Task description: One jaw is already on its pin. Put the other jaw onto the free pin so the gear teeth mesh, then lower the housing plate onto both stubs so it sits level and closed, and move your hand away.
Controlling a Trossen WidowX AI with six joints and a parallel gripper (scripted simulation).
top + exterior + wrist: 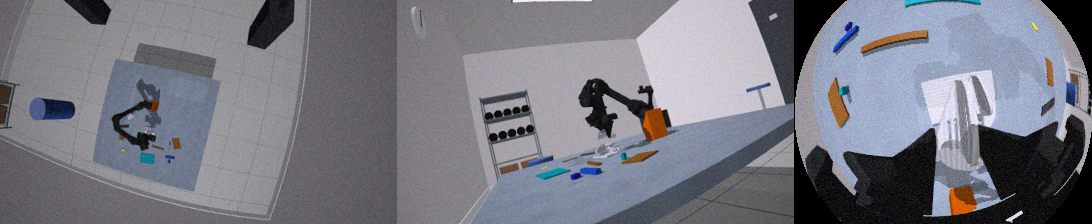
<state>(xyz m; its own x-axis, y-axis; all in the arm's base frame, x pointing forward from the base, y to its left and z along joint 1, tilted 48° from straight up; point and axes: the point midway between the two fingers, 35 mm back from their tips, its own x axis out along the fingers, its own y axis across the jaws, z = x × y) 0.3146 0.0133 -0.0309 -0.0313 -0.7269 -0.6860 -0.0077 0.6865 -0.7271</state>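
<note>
My gripper (608,134) (952,129) is shut on a white jaw (603,135) (960,107), which it holds upright above the white base. The white base (598,157) (931,94) lies on the table below, with a gap under the held jaw in the exterior view. Another white jaw (982,95) stands on the base beside the held one. The pins and the gear teeth cannot be made out; the held jaw and its shadow cover part of the base in the wrist view. A separate white part (130,116), perhaps the housing plate, lies near the arm's elbow in the top view.
An orange block (155,105) (656,124) stands at the arm's foot. Around the base lie a brown bar (158,148) (894,41), a teal plate (147,158) (553,173), a brown plate (177,143) (640,157), a small teal piece (624,156) and a blue bar (590,171).
</note>
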